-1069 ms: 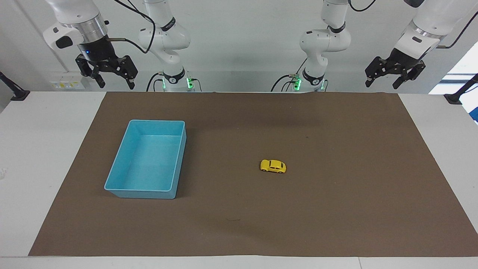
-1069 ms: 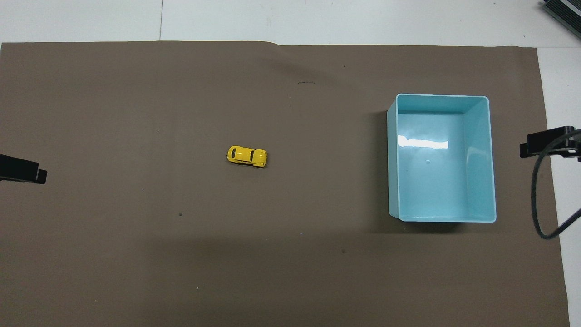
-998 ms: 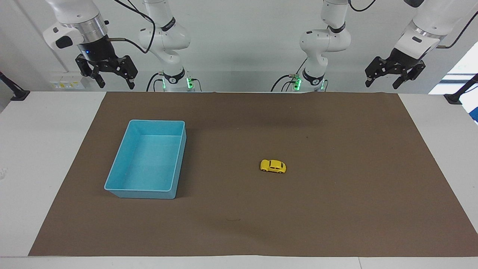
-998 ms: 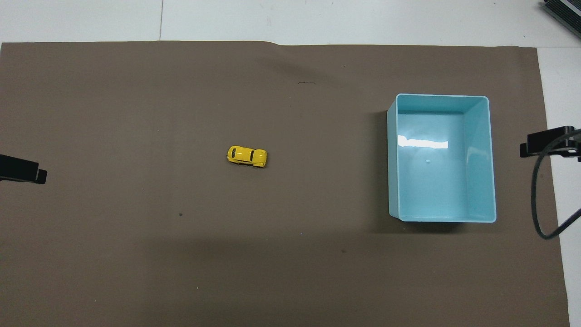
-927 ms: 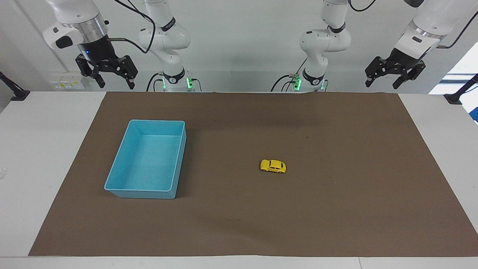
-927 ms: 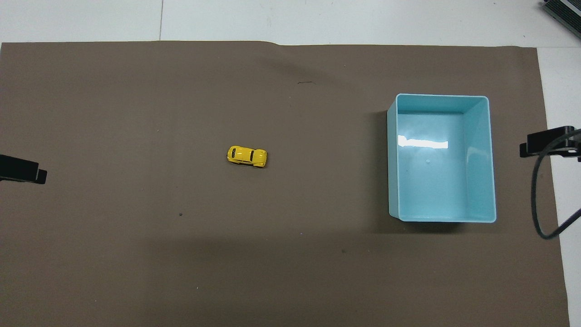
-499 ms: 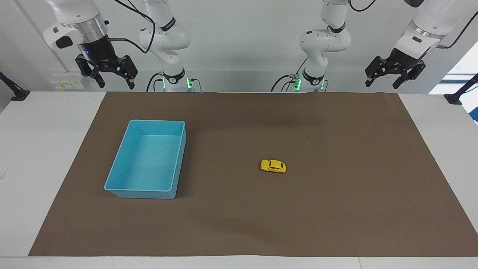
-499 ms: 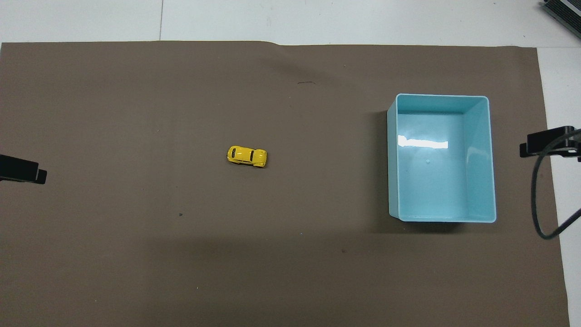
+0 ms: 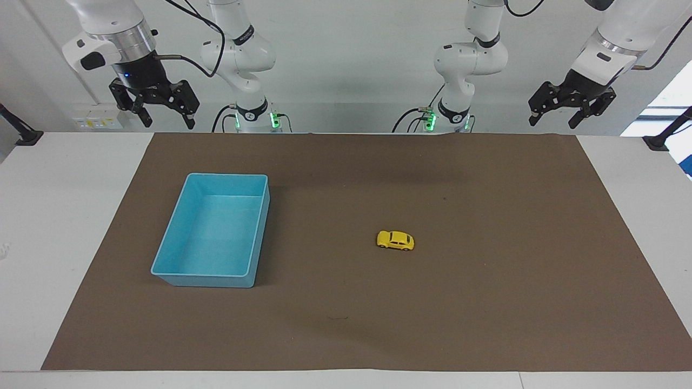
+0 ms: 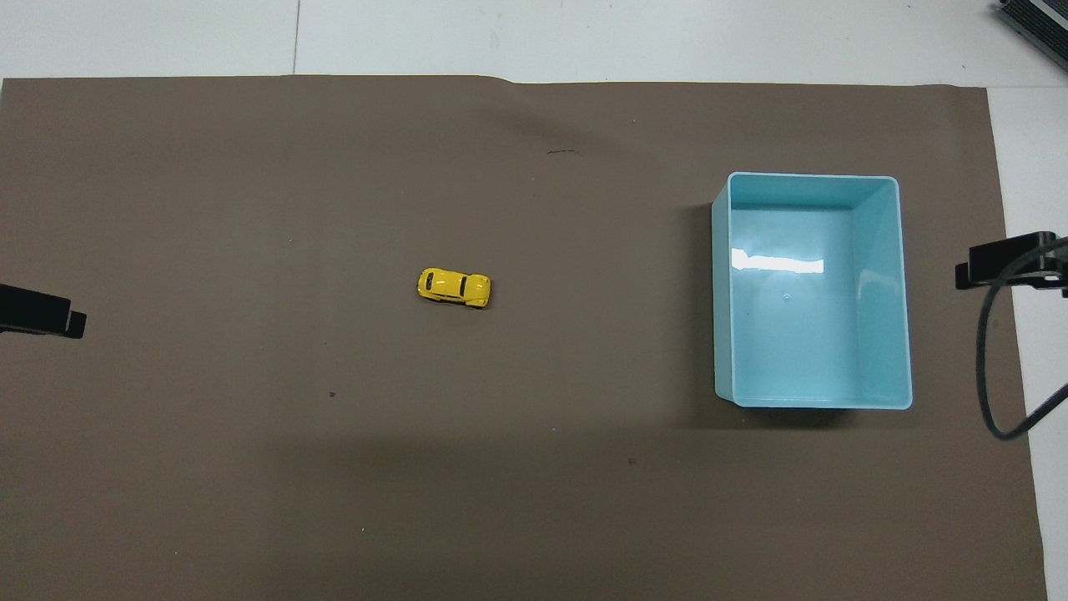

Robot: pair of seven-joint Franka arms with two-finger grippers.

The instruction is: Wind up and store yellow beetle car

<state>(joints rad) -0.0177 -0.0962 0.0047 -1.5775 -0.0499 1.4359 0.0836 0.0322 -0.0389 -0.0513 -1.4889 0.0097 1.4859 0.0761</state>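
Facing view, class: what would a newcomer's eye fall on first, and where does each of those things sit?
First, the yellow beetle car, alone on its wheels near the middle of the brown mat. Next, the blue bin, empty, toward the right arm's end of the table. Both grippers hang open and empty high above the left and right ends of the mat: the left gripper and right gripper, waiting.

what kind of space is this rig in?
Probably a robotics lab bench: two white arms mounted at one table edge, a brown mat as the workspace, and only a toy car and a blue bin on it.
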